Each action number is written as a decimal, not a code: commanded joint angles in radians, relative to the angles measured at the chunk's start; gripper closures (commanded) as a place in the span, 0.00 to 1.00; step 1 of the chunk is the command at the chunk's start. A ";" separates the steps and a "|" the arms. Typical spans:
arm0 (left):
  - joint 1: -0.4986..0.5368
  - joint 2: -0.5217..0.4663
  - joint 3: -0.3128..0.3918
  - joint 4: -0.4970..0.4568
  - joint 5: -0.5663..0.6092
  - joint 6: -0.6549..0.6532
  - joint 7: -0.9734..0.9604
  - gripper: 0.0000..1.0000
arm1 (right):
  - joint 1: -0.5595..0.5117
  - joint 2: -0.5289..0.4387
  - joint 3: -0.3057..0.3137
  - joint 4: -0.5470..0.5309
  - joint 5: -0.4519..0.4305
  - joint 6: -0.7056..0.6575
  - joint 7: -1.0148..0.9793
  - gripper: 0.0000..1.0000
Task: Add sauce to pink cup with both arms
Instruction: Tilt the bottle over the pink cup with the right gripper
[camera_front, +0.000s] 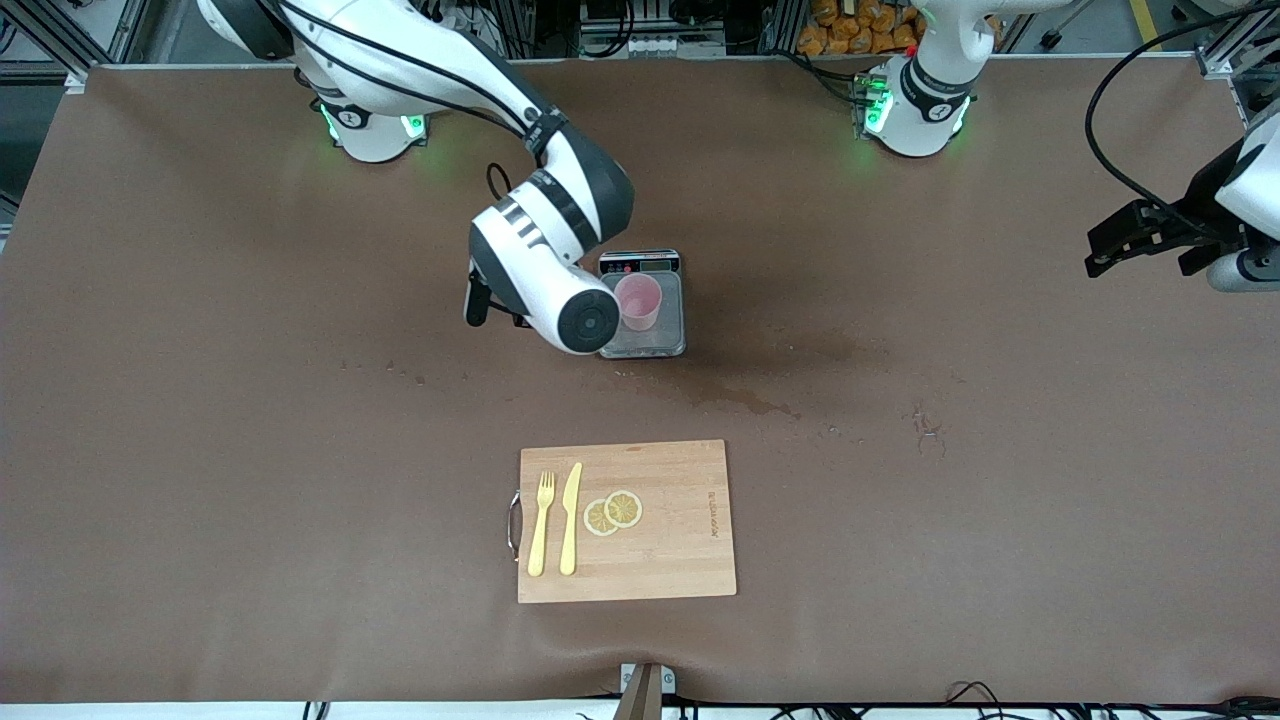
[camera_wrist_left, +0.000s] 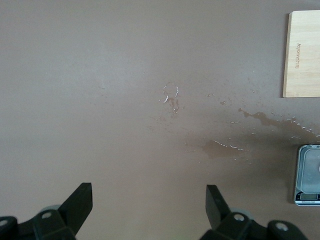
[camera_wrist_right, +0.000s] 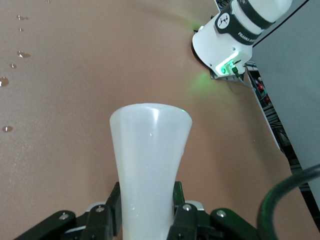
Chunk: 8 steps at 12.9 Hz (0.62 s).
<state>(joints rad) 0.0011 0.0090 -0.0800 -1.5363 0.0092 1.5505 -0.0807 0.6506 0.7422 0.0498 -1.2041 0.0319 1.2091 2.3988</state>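
Note:
The pink cup (camera_front: 637, 300) stands upright on a small grey scale (camera_front: 652, 345) in the middle of the table. My right gripper (camera_wrist_right: 145, 200) is shut on the sauce bottle (camera_wrist_right: 150, 150), a translucent white body whose wide end points away from the wrist camera; its nozzle is hidden. In the front view the right wrist hangs just beside the cup, toward the right arm's end of the table, and hides the bottle; only one black finger (camera_front: 478, 298) shows. My left gripper (camera_front: 1105, 255) (camera_wrist_left: 149, 200) waits open and empty above bare table at the left arm's end.
A wooden cutting board (camera_front: 690, 560) (camera_wrist_left: 305, 55) lies nearer the front camera, carrying a yellow fork (camera_front: 541, 525), a yellow knife (camera_front: 571, 520) and two lemon slices (camera_front: 613, 512). Wet stains (camera_front: 740, 400) (camera_wrist_left: 220, 147) mark the brown mat between scale (camera_wrist_left: 307, 175) and board.

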 joint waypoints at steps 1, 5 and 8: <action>-0.006 -0.023 0.002 -0.015 0.005 -0.012 -0.013 0.00 | 0.029 0.046 -0.010 0.081 -0.033 -0.034 0.037 0.58; -0.006 -0.024 0.000 -0.015 0.005 -0.012 -0.013 0.00 | 0.043 0.063 -0.011 0.083 -0.049 -0.036 0.048 0.58; -0.006 -0.024 0.000 -0.013 0.005 -0.012 -0.013 0.00 | 0.049 0.069 -0.011 0.083 -0.072 -0.048 0.051 0.61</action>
<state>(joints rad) 0.0005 0.0081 -0.0804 -1.5364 0.0092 1.5480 -0.0807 0.6803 0.7964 0.0484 -1.1629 -0.0138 1.2002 2.4293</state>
